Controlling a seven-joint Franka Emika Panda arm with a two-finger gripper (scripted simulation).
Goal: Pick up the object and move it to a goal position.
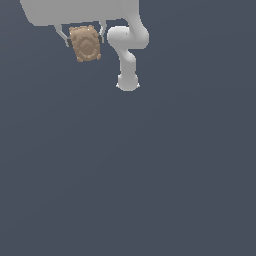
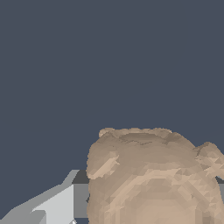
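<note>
The object [image 1: 85, 44] is a tan-brown mottled lump with a faint ring on its face. It sits between the two fingers of my gripper [image 1: 83, 39] near the top of the exterior view. The gripper is shut on the object and holds it above the dark floor. In the wrist view the object [image 2: 153, 179] fills much of the picture, with one grey finger [image 2: 59, 205] pressed against its side. The other finger is mostly hidden behind the lump.
The white arm's links and base [image 1: 127, 80] stand just to the exterior view's right of the gripper. A plain dark grey-blue floor [image 1: 150, 175] fills the remainder of both views. No goal marker shows.
</note>
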